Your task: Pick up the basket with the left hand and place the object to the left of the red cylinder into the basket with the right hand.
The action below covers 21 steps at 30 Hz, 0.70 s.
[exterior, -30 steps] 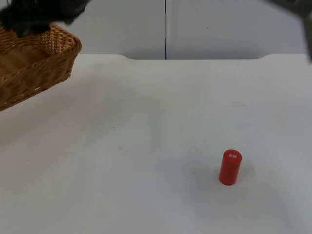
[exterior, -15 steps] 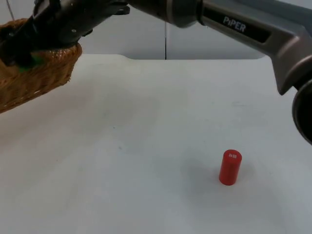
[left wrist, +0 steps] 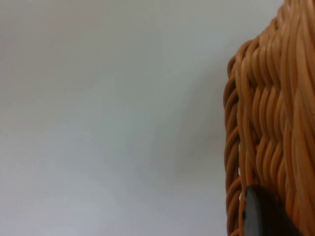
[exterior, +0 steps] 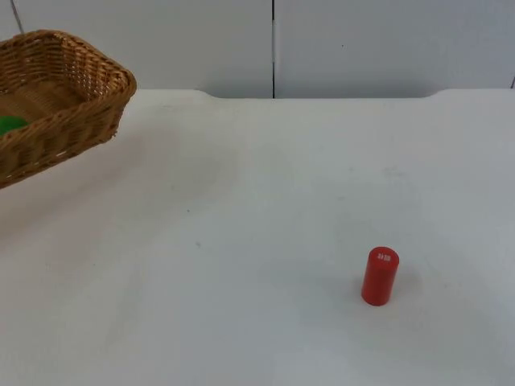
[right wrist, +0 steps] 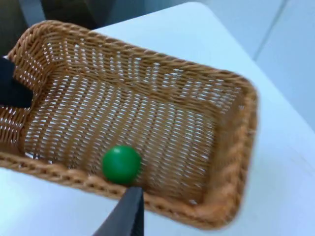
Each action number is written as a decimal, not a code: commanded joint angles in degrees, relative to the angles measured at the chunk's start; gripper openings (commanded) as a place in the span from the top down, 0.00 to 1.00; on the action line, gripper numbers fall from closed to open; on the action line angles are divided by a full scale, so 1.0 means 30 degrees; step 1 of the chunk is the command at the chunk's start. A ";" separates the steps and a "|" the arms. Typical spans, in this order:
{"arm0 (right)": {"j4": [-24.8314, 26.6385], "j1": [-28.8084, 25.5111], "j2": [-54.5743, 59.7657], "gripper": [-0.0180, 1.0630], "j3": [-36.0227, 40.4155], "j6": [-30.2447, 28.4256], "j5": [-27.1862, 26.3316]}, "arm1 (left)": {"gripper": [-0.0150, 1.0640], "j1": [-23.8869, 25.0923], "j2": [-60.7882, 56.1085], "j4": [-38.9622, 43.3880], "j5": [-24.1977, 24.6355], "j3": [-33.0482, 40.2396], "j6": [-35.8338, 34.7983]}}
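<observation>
At 10 o'clock in the top view, the wicker basket (exterior: 60, 96) hangs tilted over the counter (exterior: 241, 241) edge, a green ball (right wrist: 121, 163) inside near 1 long wall. The left tool (left wrist: 261, 214) clamps its rim. The right tool (right wrist: 129, 211) hovers above it, wide open. The red cylinder (exterior: 380, 276) stands alone at 5 o'clock amid broad bare counter.

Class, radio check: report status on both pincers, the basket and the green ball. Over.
Left pincer at basket rim, basket tilted off the table. Right pincer above basket. Green ball lies inside basket. Red cylinder upright, apart, nothing in the way.
</observation>
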 commanded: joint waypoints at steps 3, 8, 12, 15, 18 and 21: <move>-0.0447 -0.0049 -0.1453 0.01 -0.0092 0.0291 0.1839 | 0.99 0.0064 -0.0180 -0.0343 0.0288 0.0016 -0.0018; -0.0446 -0.0049 -0.2436 0.01 -0.0092 0.0368 0.1960 | 0.99 -0.0260 -0.0180 -0.0343 0.0507 0.0016 0.0177; -0.0702 -0.0049 -0.3198 0.01 -0.0092 0.0295 0.1960 | 0.99 -0.2559 -0.0018 -0.0912 0.0139 0.0016 0.0315; -0.1079 -0.0049 -0.3578 0.01 -0.0092 0.0295 0.1960 | 0.99 -0.4262 0.0324 -0.1440 -0.0485 0.0016 0.0315; -0.1471 -0.0049 -0.3882 0.01 -0.0092 0.0332 0.1960 | 0.99 -0.6202 0.0915 -0.1922 -0.1557 0.0016 0.0315; -0.1471 -0.0049 -0.4262 0.01 -0.0092 0.0373 0.1960 | 0.99 -0.8524 0.2312 -0.2928 -0.2981 0.0016 0.0422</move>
